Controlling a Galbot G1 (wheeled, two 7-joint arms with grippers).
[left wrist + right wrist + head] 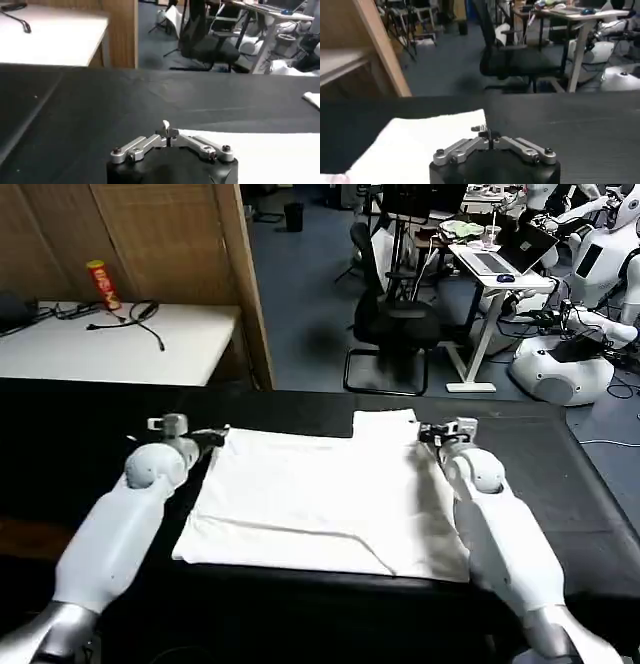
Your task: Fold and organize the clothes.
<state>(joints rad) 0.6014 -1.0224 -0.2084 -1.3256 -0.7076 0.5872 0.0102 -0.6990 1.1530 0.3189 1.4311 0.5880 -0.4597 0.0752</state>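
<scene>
The white T-shirt (320,494) lies spread flat on the black table covering (70,434), plain side up, with a small flap jutting out at its far edge. My left gripper (215,434) is at the shirt's far left corner, shut on a pinch of white cloth that sticks up between its tips (166,131); the shirt (270,150) stretches away beside it. My right gripper (428,434) is at the far right edge, shut, with its tips (487,134) against the corner of the shirt (420,140). Both forearms reach in alongside the shirt.
Black cloth runs all round the shirt to the table's edges. Behind stand a white table (110,344) with a red can (102,284) and cables, a wooden partition (250,284), a black office chair (395,324) and a desk with a laptop (500,264).
</scene>
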